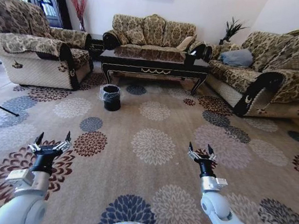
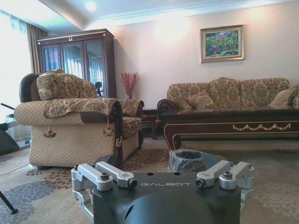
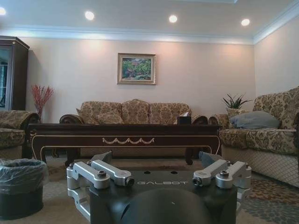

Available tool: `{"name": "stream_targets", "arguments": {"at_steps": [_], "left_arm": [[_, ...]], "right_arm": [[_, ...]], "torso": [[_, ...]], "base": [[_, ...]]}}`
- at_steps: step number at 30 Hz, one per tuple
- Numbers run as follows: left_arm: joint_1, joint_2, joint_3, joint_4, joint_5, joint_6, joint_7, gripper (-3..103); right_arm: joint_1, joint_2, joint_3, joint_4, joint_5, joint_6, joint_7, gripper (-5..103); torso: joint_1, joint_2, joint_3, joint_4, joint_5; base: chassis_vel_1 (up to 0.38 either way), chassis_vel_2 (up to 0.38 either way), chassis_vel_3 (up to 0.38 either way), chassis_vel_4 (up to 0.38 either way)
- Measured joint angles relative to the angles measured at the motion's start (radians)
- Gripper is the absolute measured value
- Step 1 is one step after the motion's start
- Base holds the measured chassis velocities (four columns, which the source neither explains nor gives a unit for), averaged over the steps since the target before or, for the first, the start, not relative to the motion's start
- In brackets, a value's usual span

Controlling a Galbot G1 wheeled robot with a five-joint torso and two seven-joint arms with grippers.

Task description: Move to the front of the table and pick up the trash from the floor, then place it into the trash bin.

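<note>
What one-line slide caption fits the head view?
Both grippers, left and right, open above the floor, facing table and trash bin.

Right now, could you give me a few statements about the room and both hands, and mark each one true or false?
1. The trash bin stands on the floor by the table's left front leg. True.
2. The left hand grips a paper sheet. False: it is open and empty.
3. The right hand is open above the carpet. True.
4. The bin lies tipped over. False: it stands upright, liner around its rim.
</note>
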Motion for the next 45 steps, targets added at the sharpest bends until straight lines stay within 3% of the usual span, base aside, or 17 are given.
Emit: {"name": "stream_targets", "arguments": {"at_steps": [45], "left_arm": [[0.008, -0.03, 0.015, -0.008, 0.038, -0.011, -0.003, 100]], "right_arm": [[-0.016, 0.003, 0.021, 0.002, 0.003, 0.036, -0.045, 100]], "torso": [[0.0, 0.0, 0.0, -0.0001, -0.0001]], "base": [[0.05, -0.001, -0.055, 0.005]]}}
